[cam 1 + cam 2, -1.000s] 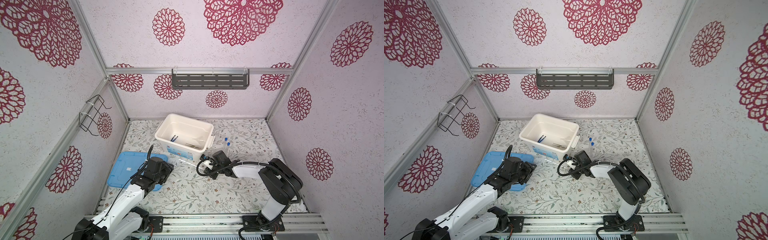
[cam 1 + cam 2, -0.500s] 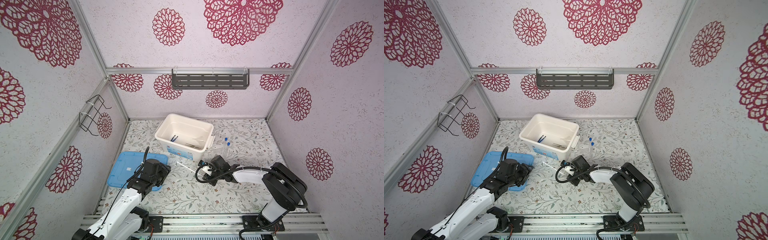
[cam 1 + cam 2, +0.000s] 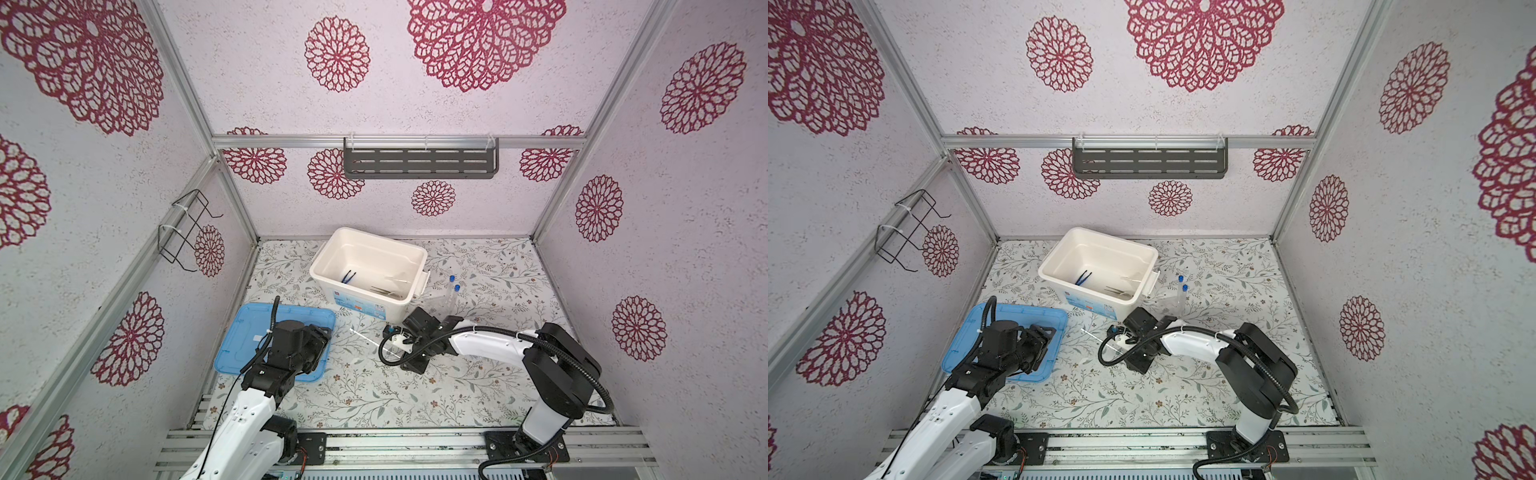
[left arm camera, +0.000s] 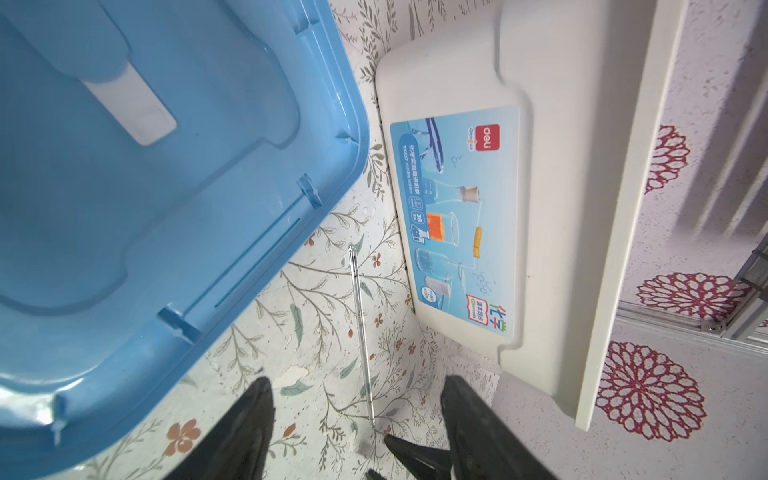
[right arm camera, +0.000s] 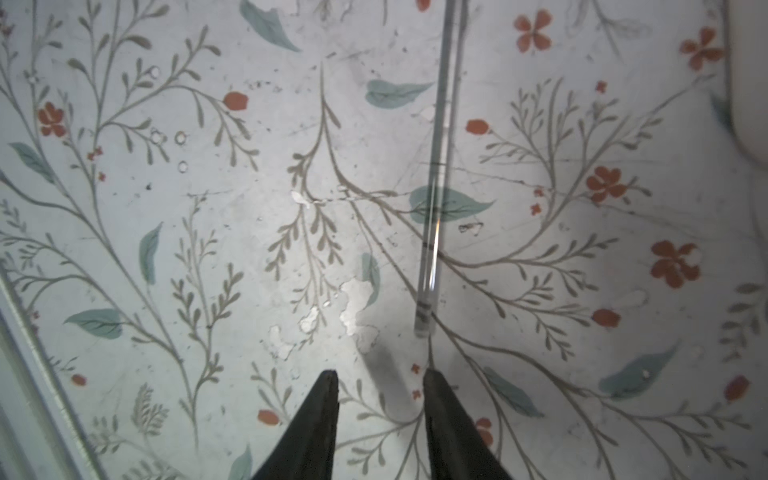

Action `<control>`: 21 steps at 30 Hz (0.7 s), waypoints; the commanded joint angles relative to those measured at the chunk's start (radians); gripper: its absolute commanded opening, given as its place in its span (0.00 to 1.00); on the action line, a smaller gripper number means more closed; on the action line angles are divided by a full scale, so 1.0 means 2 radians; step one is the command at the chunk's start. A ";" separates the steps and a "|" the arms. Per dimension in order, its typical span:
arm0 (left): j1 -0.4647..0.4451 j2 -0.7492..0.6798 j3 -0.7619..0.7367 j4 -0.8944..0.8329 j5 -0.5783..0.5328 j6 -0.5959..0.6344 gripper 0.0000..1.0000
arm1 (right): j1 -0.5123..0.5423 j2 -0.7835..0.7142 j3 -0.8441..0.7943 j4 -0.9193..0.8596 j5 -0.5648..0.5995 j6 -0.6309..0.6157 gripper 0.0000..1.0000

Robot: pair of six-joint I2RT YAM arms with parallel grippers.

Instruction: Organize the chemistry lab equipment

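There's the thin clear rod [image 5: 434, 208], flat on the middle of the bench, just off the white box's [image 3: 328, 254] front wall and beside the blue lid [image 3: 245, 332], with nothing gripping it! The right gripper [image 5: 378, 374] sits low at the rod's end, claw spread, nothing between. The left gripper [image 4: 357, 380] hovers at the lid's edge, claw wide apart, empty. Two blue-capped test tubes [image 3: 449, 293] are just right of the box

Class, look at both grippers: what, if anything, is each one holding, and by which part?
Nothing is held. The left gripper and right gripper are open and empty; the thin rod lies on the mat, ahead of the right gripper.
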 commanded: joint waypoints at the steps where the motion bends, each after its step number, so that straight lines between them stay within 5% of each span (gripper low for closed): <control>1: 0.031 -0.001 0.021 -0.028 0.019 0.029 0.69 | 0.018 0.033 0.086 -0.113 0.043 0.001 0.40; 11: 0.086 -0.034 0.006 -0.054 0.059 0.039 0.70 | 0.022 0.175 0.270 -0.226 0.075 0.048 0.40; 21: 0.089 -0.044 -0.012 -0.044 0.061 0.034 0.71 | 0.023 0.215 0.284 -0.241 0.111 0.041 0.38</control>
